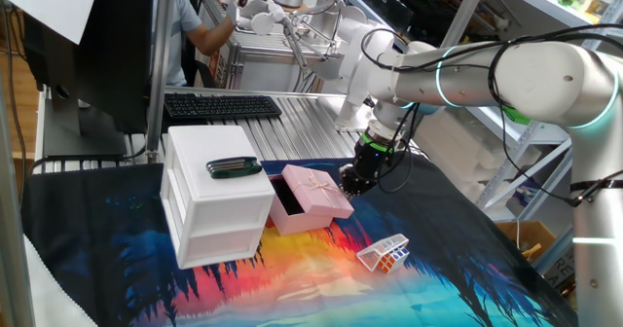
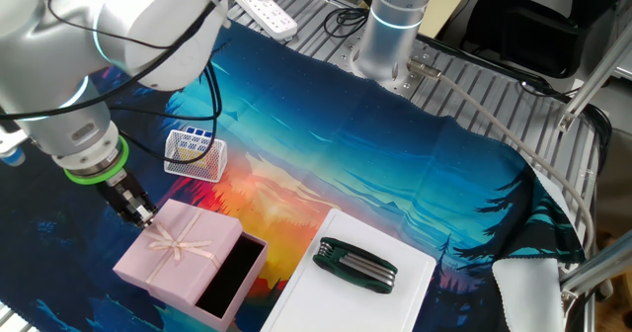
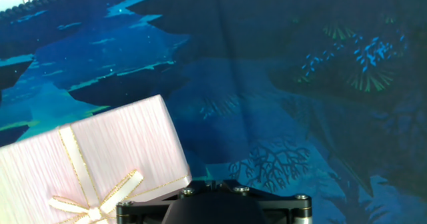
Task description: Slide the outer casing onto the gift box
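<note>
- Tabletop: one, under a sunset-printed cloth; everything stands on it.
- Arm: one, reaching down so its gripper sits at the far edge of the casing.
- Cabinet: one, white, with drawers, just beside the pink pieces. One dark green folding tool lies on top.
- Casing: one pink lid with a gold bow, resting askew on the open box near the middle of the cloth, between cabinet and gripper.
- Box: one; its dark interior shows at the casing's cabinet-side end, so it seems to be partly under the casing and not fully covered.
- Wire cube: one, white, well apart from the casing.
- Gripper state: the fingertips touch or nearly touch the casing's edge; whether the fingers are spread or closed cannot be told.
- Step in hand, as I judge it: pushing the casing over the box.
- The next move likely calls for a level, straight push toward the cabinet, keeping the casing square so the box does not jam or skid.
</note>
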`<action>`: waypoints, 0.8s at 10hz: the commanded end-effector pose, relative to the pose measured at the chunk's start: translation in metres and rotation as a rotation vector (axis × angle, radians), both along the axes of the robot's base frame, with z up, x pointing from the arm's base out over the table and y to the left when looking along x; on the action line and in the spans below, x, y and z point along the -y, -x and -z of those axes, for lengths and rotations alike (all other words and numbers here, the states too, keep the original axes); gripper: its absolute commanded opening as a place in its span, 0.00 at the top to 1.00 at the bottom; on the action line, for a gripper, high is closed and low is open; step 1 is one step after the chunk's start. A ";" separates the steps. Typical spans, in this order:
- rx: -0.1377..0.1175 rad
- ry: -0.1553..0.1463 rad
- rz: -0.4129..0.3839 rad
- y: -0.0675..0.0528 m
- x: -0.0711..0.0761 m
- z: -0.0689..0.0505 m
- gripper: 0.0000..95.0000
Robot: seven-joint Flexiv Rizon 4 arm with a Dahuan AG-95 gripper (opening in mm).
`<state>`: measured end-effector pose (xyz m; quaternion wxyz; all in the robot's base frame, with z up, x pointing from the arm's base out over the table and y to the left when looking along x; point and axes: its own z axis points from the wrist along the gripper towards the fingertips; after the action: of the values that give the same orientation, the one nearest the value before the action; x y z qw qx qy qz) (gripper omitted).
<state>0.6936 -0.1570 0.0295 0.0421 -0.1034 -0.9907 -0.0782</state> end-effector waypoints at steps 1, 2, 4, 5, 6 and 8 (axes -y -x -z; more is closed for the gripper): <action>-0.002 0.001 0.006 0.000 -0.002 -0.001 1.00; -0.003 0.002 0.014 0.001 -0.005 -0.003 1.00; -0.007 0.008 0.030 0.004 -0.012 -0.007 1.00; -0.008 0.010 0.033 0.005 -0.013 -0.007 1.00; -0.008 0.011 0.036 0.005 -0.014 -0.008 1.00; -0.008 0.019 0.043 0.006 -0.017 -0.010 1.00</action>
<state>0.6874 -0.1392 0.0394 0.0445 -0.1261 -0.9887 -0.0680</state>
